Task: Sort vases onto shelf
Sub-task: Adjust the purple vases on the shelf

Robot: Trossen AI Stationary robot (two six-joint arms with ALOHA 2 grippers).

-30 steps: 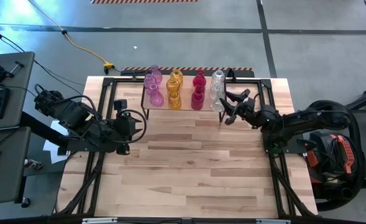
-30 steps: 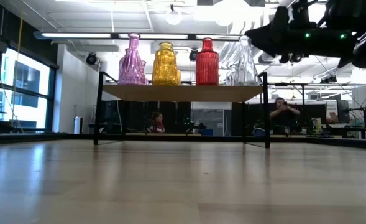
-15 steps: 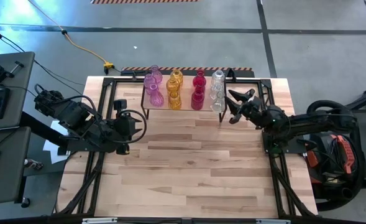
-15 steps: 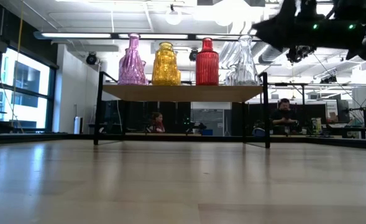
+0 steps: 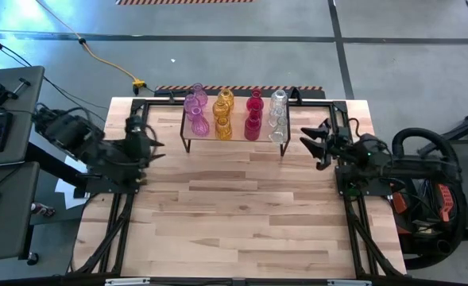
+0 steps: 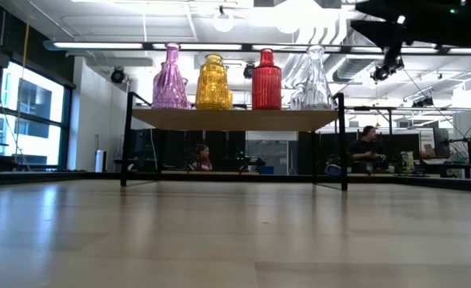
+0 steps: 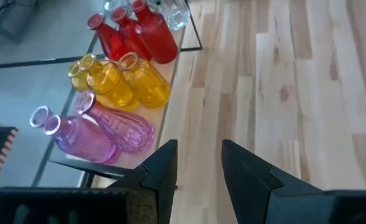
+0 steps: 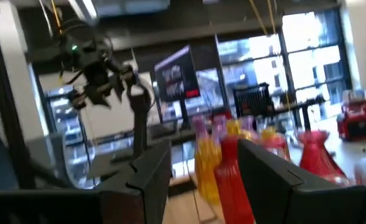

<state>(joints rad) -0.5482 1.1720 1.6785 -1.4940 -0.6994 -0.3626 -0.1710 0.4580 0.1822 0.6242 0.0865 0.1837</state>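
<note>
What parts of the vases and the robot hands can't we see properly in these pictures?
- Back vases: in the low view the front row hides those behind, so they can't be counted there.
- Clear vases: cut off by the left wrist picture's edge.
- Right hand: in the low view it sits at the top edge, a dark shape, fingers unclear.
- Vases in the right wrist view: blurred, overlapping each other.
- Shelf: mostly covered by vases from above.

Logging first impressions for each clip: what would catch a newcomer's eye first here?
The shelf at the table's far edge, with vases lined up by colour: pink vases, yellow-amber vases, red vases, clear vases. Next, the two dark arms flanking it: the left gripper near the table's left edge and the right gripper right of the shelf, both open and empty.
</note>
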